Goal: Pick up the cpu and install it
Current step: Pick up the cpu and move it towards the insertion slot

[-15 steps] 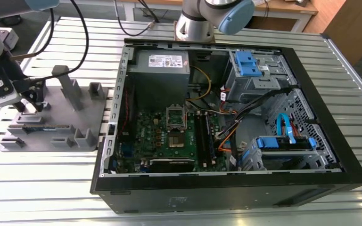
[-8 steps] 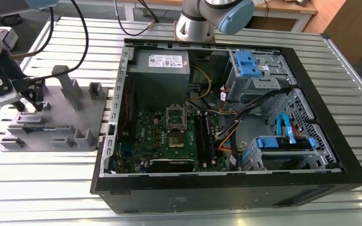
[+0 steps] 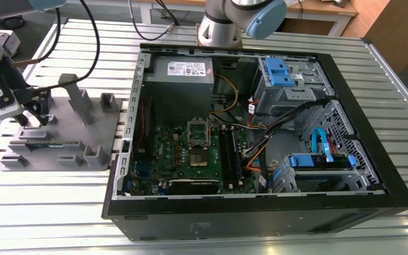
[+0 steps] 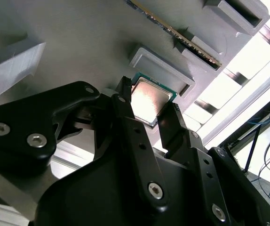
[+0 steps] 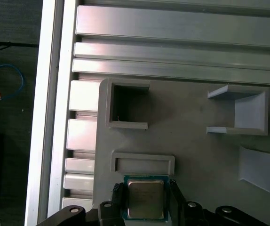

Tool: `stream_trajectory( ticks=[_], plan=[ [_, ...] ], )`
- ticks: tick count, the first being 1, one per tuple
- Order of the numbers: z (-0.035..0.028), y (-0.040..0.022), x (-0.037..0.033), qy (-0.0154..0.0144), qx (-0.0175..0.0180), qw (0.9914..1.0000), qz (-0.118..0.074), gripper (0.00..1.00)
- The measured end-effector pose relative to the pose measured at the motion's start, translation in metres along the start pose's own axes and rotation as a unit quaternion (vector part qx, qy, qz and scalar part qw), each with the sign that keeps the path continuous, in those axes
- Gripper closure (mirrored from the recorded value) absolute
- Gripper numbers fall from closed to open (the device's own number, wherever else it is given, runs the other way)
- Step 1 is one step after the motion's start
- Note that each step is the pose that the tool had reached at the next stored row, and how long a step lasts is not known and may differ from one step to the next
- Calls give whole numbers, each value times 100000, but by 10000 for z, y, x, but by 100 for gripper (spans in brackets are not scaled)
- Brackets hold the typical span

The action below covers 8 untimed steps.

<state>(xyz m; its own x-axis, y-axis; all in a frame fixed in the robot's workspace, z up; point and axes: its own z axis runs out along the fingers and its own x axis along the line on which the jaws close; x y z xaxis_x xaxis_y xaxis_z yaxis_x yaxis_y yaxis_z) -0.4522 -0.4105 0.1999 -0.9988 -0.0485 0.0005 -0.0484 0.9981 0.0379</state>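
Note:
The cpu, a small square chip with a shiny silver top and a green rim, lies between my two black fingers in both wrist views. My gripper is closed against two opposite edges of the chip, just over the grey fixture plate. In the exterior view my gripper hangs over the plate at the exterior view's left. The motherboard's socket sits in the open computer case toward the exterior view's right.
A long green memory stick lies in a slot on the plate. Grey upright posts and open pockets rise from the plate around my gripper. A second arm's base stands behind the case. The table is ribbed aluminium.

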Motion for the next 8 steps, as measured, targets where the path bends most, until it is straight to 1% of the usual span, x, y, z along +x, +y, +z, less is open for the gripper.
stream_trajectory(
  ticks=[3, 6, 8],
  plan=[
    [-5, 0, 0, 11, 5, 100000, 3, 53],
    [-46, 2, 0, 4, 1, 100000, 2, 53],
    [-87, 3, 0, 6, 2, 100000, 2, 53]
  ],
)
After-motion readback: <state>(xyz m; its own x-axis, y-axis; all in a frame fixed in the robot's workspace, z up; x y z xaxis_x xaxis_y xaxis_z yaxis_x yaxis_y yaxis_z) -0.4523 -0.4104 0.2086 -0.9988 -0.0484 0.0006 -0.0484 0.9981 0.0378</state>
